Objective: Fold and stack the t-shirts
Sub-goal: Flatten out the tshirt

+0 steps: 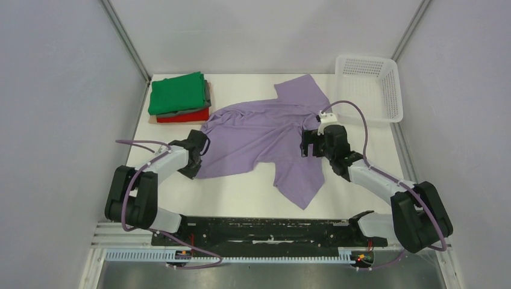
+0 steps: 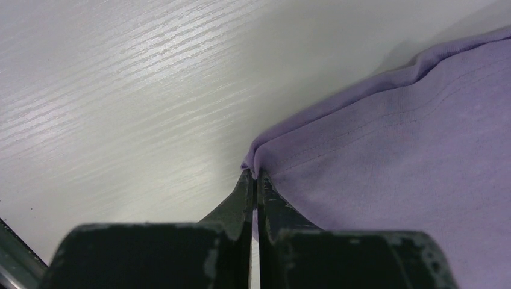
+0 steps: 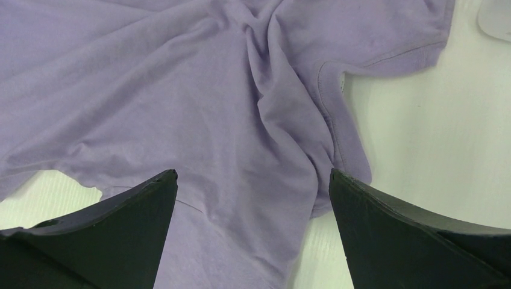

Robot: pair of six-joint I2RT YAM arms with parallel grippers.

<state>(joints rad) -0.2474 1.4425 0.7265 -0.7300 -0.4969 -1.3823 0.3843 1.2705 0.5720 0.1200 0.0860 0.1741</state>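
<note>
Three folded t-shirts are sitting in a stack at about ten o'clock on the white table (image 1: 241, 201). A green t-shirt (image 1: 177, 92) is lying on top, a grey t-shirt (image 1: 208, 95) is peeking out beneath it, and a red t-shirt (image 1: 184, 117) is lying at the bottom. At the stack's five o'clock, the left gripper (image 2: 255, 179) is pinching the lavender t-shirt (image 1: 259, 129), its jaws clenched on a small fold of hem at the shirt's eight o'clock corner. The lavender t-shirt is lying crumpled and unfolded across the middle of the table, with one part reaching toward one o'clock and another trailing toward six o'clock. At the shirt's three o'clock side, the right gripper (image 3: 253, 180) is hanging over the wrinkled cloth with its jaws spread wide, grasping nothing. A white mesh basket (image 1: 385, 90) is standing at two o'clock on the table, near the shirt's far edge.
</note>
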